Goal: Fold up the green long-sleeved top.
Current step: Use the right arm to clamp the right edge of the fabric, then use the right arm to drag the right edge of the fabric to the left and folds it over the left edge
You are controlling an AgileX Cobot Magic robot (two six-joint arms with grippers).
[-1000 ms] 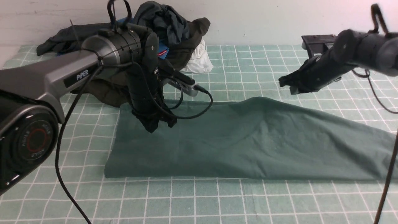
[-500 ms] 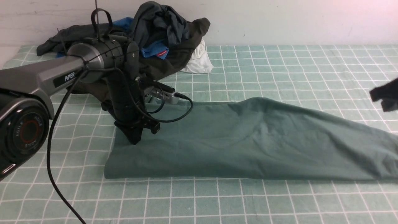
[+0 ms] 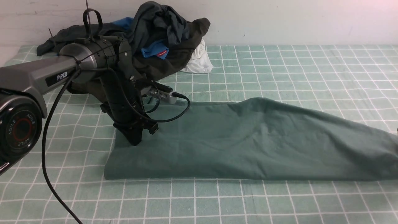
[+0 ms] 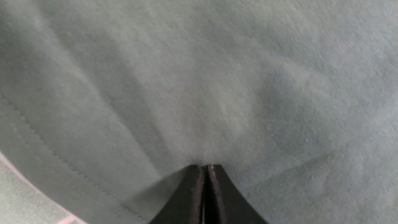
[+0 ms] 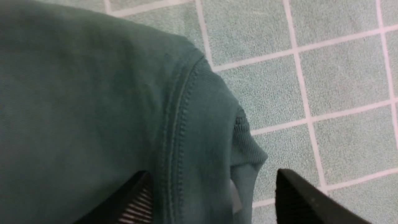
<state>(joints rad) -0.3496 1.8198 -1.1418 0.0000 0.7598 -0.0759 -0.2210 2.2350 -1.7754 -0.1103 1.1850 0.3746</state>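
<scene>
Green long-sleeved top [image 3: 248,140]: is being kept as a long, flat folded band on the checked cover [image 3: 279,68]. It is running from the robot's left to the right edge of the front view. The near edge is being shown straight, and the far edge is rising to a soft hump near the middle.

Left gripper [image 3: 134,141]: its jaws are being held tightly together. The tips are being pressed down onto the top's left end, about midway between the far and near corners. Whether a pinch of fabric is being caught at the tips cannot be told.

Left wrist view: the closed tips are being seen touching the knit, with a stitched hem [image 4: 62,161] running beside a sliver of the cover.

Right gripper [image 5: 211,172]: is being shown only by its own wrist camera. Its jaws are being held wide apart, astride the top's end. One finger is being seen over the fabric beside a stitched seam [image 5: 177,124]. The other is being seen over the bare cover, apart from the cloth.

Ribbed band [image 5: 245,140]: is being seen poking out from under the seamed edge, between the two fingers.

Dark garments [image 3: 168,31]: are being left heaped at the far left against the wall, with a blue garment [image 3: 154,49] and a white cloth [image 3: 199,62] among them, apart from the top.

Cable [image 3: 49,155]: is being seen hanging from the left arm towards the near edge.
</scene>
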